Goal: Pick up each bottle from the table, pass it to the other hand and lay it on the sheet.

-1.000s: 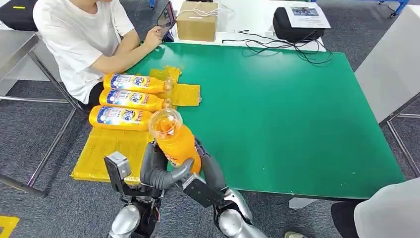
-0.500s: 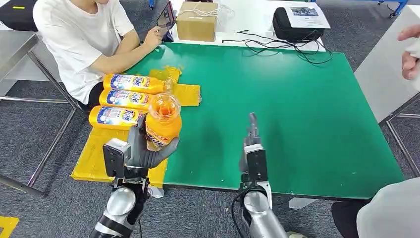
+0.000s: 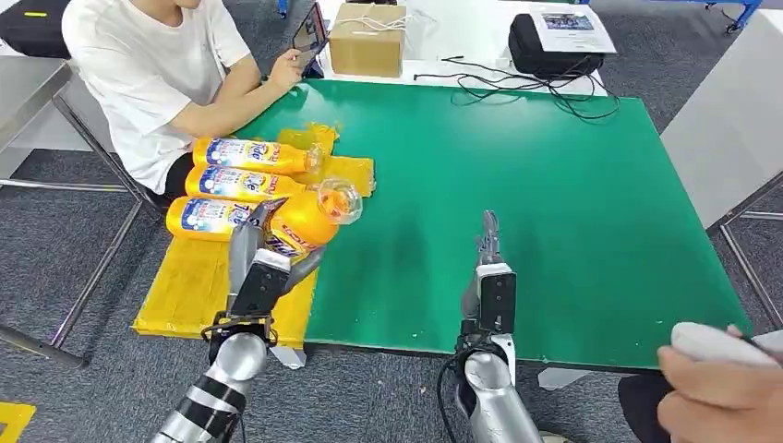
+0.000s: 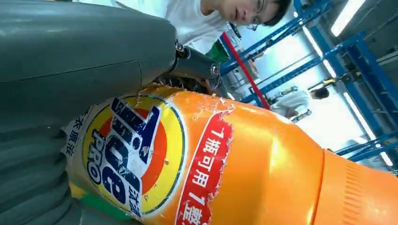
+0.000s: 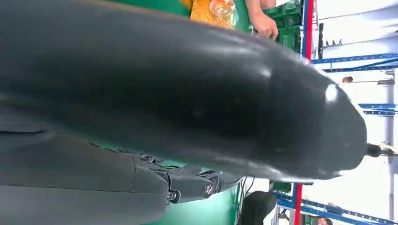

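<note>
My left hand (image 3: 261, 263) grips an orange detergent bottle (image 3: 305, 221) by its body, tilted with its clear cap toward the table's middle, above the near right part of the yellow sheet (image 3: 198, 281). The left wrist view shows that bottle (image 4: 244, 164) close up, its round label against my hand (image 4: 70, 93). Three more orange bottles (image 3: 242, 184) lie side by side on the sheet's far part. My right hand (image 3: 489, 268) is held over the green table (image 3: 554, 212) near its front edge, fingers straight and empty, and its dark fingers (image 5: 187, 93) loom close in the right wrist view.
A person in a white shirt (image 3: 148, 65) sits at the table's left, by the sheet. Another person's hand (image 3: 720, 388) is at the lower right. A cardboard box (image 3: 367, 39), a black bag (image 3: 554, 41) and cables (image 3: 517, 83) lie beyond the far edge.
My right hand let go of the bottle and moved away to the right. My left hand carried it left over the sheet and tipped it from upright toward lying.
</note>
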{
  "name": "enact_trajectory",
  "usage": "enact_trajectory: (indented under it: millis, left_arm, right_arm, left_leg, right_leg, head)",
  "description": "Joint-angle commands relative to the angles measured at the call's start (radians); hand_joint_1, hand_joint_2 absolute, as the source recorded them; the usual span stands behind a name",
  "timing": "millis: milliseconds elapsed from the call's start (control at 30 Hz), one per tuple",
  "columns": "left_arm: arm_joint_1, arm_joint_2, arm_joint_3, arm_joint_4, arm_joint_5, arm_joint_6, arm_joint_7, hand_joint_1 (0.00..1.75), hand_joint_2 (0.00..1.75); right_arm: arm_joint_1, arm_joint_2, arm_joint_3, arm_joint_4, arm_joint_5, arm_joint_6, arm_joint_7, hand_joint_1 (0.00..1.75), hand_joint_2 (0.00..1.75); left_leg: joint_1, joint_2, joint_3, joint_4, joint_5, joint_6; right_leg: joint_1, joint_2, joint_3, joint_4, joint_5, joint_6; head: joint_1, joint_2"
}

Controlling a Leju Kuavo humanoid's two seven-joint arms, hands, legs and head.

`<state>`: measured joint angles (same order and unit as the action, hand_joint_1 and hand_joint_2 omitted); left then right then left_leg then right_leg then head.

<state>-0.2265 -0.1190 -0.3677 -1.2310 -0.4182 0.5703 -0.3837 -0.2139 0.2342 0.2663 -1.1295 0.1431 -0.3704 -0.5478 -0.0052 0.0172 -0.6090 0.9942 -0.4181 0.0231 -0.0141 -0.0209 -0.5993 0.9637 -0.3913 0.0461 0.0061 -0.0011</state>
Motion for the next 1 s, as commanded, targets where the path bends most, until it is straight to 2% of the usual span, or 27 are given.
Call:
enact_trajectory:
  millis: [33,200,233,267,300,333,400,433,567,667,700,733,1000]
  left_arm:
    - [-0.163,0.076,0.024,0.347,-0.458,0.043,0.173,1.75,1.75]
    - [-0.184,0.124,0.065,0.501,-0.573,-0.034,0.200,1.75,1.75]
    - [-0.189,0.133,0.062,0.523,-0.607,-0.065,0.235,1.71,1.75]
    - [-0.174,0.144,0.083,0.518,-0.611,-0.098,0.247,1.55,1.75]
    - [-0.159,0.157,0.096,0.507,-0.611,-0.136,0.253,1.69,1.75]
    - [-0.141,0.174,0.100,0.488,-0.617,-0.170,0.252,1.66,1.75]
    - [-0.121,0.191,0.114,0.464,-0.641,-0.209,0.275,1.75,1.75]
    - [-0.117,0.187,0.105,0.461,-0.681,-0.195,0.306,1.75,1.75]
    - [-0.103,0.159,0.082,0.429,-0.679,-0.319,0.294,1.75,1.75]
    - [-0.129,0.151,0.084,0.464,-0.681,-0.324,0.331,1.75,1.75]
    - [-0.138,0.152,0.080,0.469,-0.683,-0.328,0.329,1.59,1.75]
    - [-0.151,0.147,0.084,0.485,-0.676,-0.334,0.327,0.59,1.75]
    - [-0.154,0.145,0.084,0.487,-0.675,-0.336,0.326,0.59,1.75]
  right_arm:
    - [0.011,0.025,0.036,-0.016,-0.014,0.079,-0.011,0.00,0.00]
    - [0.093,0.011,0.119,-0.166,-0.029,0.129,0.009,0.00,0.00]
    - [0.103,0.009,0.119,-0.181,-0.035,0.132,0.012,0.00,0.00]
    - [0.122,0.004,0.122,-0.210,-0.048,0.149,0.021,0.00,0.00]
    - [0.140,0.001,0.125,-0.232,-0.048,0.154,0.024,0.00,0.00]
    - [0.156,-0.004,0.127,-0.250,-0.049,0.160,0.027,0.00,0.00]
    - [0.175,-0.003,0.115,-0.267,-0.057,0.166,0.035,0.00,0.00]
    - [0.178,-0.004,0.110,-0.266,-0.055,0.164,0.043,0.00,0.00]
    - [0.181,0.006,0.086,-0.264,-0.052,0.179,0.050,0.00,0.00]
    - [0.173,0.016,0.091,-0.247,-0.055,0.190,0.055,0.00,0.00]
    - [0.170,0.018,0.092,-0.240,-0.055,0.191,0.055,0.00,0.00]
    - [0.165,0.019,0.093,-0.228,-0.055,0.191,0.055,0.00,0.00]
    - [0.164,0.018,0.092,-0.225,-0.055,0.191,0.055,0.00,0.00]
  left_leg:
    - [0.001,-0.002,0.006,-0.001,-0.002,-0.002]
    - [0.002,0.000,0.007,-0.002,-0.002,-0.003]
    - [0.001,0.001,0.005,-0.001,-0.002,-0.002]
    - [0.002,0.001,0.007,-0.001,-0.002,-0.003]
    - [0.002,0.001,0.004,-0.001,-0.002,-0.002]
    - [0.002,0.001,0.005,-0.001,-0.002,-0.002]
    - [0.002,0.002,0.006,0.000,-0.003,-0.002]
    - [0.002,0.003,0.004,-0.001,-0.002,-0.002]
    - [0.002,0.001,0.005,-0.001,-0.003,-0.002]
    - [0.001,0.000,0.004,-0.001,-0.002,-0.002]
    - [0.002,-0.001,0.006,0.000,-0.002,-0.002]
    - [0.001,-0.001,0.006,-0.001,-0.002,-0.002]
    - [0.002,-0.001,0.008,0.000,-0.001,-0.003]
  right_leg:
    - [0.001,0.001,0.006,-0.001,-0.002,-0.002]
    - [0.001,0.004,0.006,-0.001,-0.002,-0.003]
    - [0.001,0.003,0.004,-0.001,-0.001,-0.002]
    - [0.002,0.004,0.005,0.000,-0.002,-0.003]
    - [0.001,0.003,0.003,0.000,-0.001,-0.002]
    - [0.002,0.003,0.004,0.000,-0.002,-0.002]
    - [0.002,0.004,0.005,0.000,-0.003,-0.002]
    - [0.002,0.004,0.003,-0.001,-0.002,-0.002]
    - [0.001,0.003,0.005,0.000,-0.002,-0.002]
    - [0.000,0.002,0.004,0.000,-0.002,-0.002]
    - [0.001,0.002,0.006,0.000,-0.002,-0.003]
    - [0.000,0.002,0.006,0.000,-0.002,-0.002]
    - [0.001,0.003,0.008,0.000,-0.001,-0.003]
  head:
    - [0.000,0.000]
    - [0.000,0.000]
    - [0.000,0.000]
    - [0.000,0.000]
    - [0.000,0.000]
    - [0.000,0.000]
    - [0.000,0.000]
    - [0.000,0.000]
    - [0.000,0.000]
    - [0.000,0.000]
    - [0.000,0.000]
    - [0.000,0.000]
    - [0.000,0.000]
